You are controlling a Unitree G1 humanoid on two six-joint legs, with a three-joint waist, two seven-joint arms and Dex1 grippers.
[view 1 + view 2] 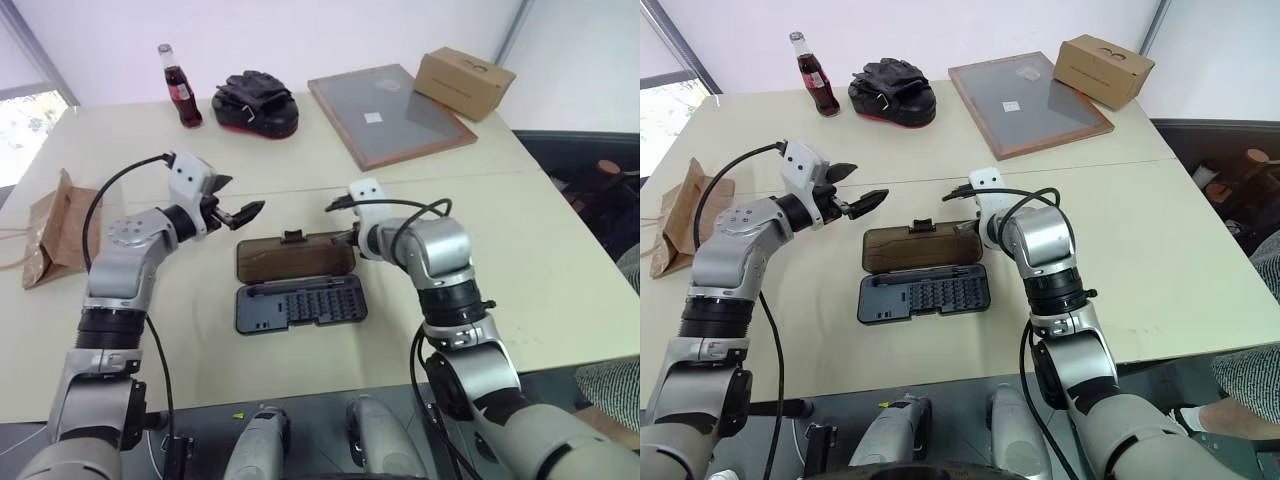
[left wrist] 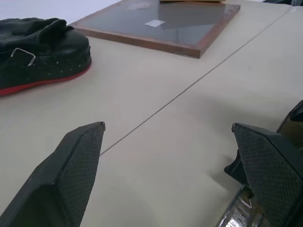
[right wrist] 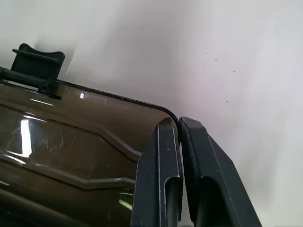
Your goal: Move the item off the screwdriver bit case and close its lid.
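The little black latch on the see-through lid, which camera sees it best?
The right wrist view: the latch sits close up on the far edge of the lid, beside the shut right gripper. In both eye views it is just a tiny black tab on the lid's far edge.

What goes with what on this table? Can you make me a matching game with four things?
Things:
1. paper bag
2. lid
3. left gripper
4. right gripper

States:
A. open, holding nothing
B. lying flat open beside the tray of bits
C. shut, fingertips at the lid's corner
D. lying at the table's left edge, off the case

Pairs: 1-D, 2-B, 3-A, 4-C
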